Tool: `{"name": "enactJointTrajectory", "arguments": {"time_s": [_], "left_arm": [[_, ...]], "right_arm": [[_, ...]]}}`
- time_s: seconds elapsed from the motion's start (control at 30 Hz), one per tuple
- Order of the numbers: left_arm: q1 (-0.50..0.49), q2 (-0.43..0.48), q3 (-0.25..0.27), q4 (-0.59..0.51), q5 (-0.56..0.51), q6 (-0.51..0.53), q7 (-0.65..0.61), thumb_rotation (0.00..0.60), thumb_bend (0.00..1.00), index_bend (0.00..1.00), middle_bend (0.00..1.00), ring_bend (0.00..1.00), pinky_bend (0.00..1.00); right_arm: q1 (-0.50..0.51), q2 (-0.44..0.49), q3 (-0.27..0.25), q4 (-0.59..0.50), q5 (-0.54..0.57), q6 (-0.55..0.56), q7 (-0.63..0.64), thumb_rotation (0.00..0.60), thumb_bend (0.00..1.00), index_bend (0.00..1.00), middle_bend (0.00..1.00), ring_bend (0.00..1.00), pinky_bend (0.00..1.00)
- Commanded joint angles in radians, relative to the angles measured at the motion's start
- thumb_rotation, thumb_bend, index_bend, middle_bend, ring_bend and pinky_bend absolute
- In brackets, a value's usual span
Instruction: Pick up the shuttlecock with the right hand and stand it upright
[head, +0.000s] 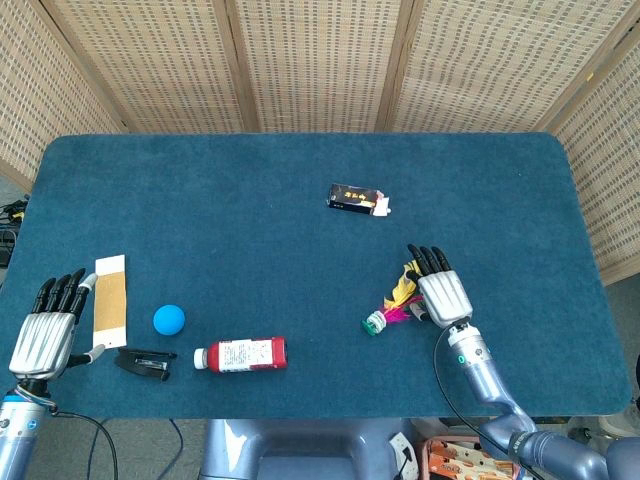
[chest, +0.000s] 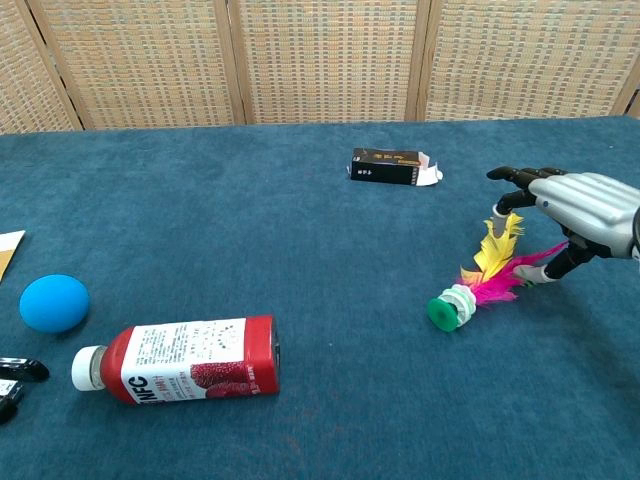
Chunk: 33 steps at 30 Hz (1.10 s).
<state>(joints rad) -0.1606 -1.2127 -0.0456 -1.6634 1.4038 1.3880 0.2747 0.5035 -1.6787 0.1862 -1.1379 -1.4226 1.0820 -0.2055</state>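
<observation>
Shuttlecock with green base and yellow-pink feathers (chest: 478, 283) lying on its side, lower right of centre on the blue felt tabletop (head: 250, 230). Silver right hand (chest: 578, 212) spread wide over the feather end, holding nothing (contact with feathers impossible to tell). Left hand (head: 45, 328) flat at lower left edge, fingers extended, empty. Risks: closing on soft feathers alone, which bend, letting base swing or slip; thumb nudging base away; tipping over on release.
</observation>
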Motion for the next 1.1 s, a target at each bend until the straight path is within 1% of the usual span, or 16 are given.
{"name": "enactJointTrajectory", "arguments": {"time_s": [0.03, 0.3, 0.43, 0.67, 1.1], "left_arm": [[0.0, -0.001, 0.0, 0.001, -0.001, -0.001, 0.001, 0.6, 0.08, 0.0, 0.0, 0.0, 0.0], [-0.002, -0.002, 0.002, 0.001, 0.001, -0.002, -0.001, 0.6, 0.08, 0.0, 0.0, 0.0, 0.0], [-0.001, -0.001, 0.002, -0.001, 0.004, 0.002, -0.004, 0.6, 0.08, 0.0, 0.0, 0.0, 0.0], [-0.001, 0.0, 0.003, 0.0, 0.006, 0.002, -0.01, 0.6, 0.08, 0.0, 0.0, 0.0, 0.0], [0.002, 0.006, 0.006, -0.007, 0.014, 0.009, -0.015, 0.6, 0.08, 0.0, 0.0, 0.0, 0.0]], "right_arm": [[0.005, -0.004, -0.003, 0.014, 0.004, -0.003, 0.006, 0.6, 0.25, 0.42, 0.01, 0.0, 0.0], [0.008, -0.008, -0.014, 0.029, 0.009, 0.007, 0.012, 0.6, 0.25, 0.49, 0.07, 0.0, 0.0], [0.011, -0.009, -0.018, 0.031, 0.01, 0.012, 0.007, 0.6, 0.25, 0.49, 0.08, 0.0, 0.0], [0.012, 0.004, -0.022, 0.012, 0.014, 0.02, -0.007, 0.6, 0.25, 0.53, 0.12, 0.0, 0.0], [0.02, 0.003, -0.031, -0.006, 0.03, 0.013, -0.027, 0.6, 0.25, 0.54, 0.13, 0.0, 0.0]]}}
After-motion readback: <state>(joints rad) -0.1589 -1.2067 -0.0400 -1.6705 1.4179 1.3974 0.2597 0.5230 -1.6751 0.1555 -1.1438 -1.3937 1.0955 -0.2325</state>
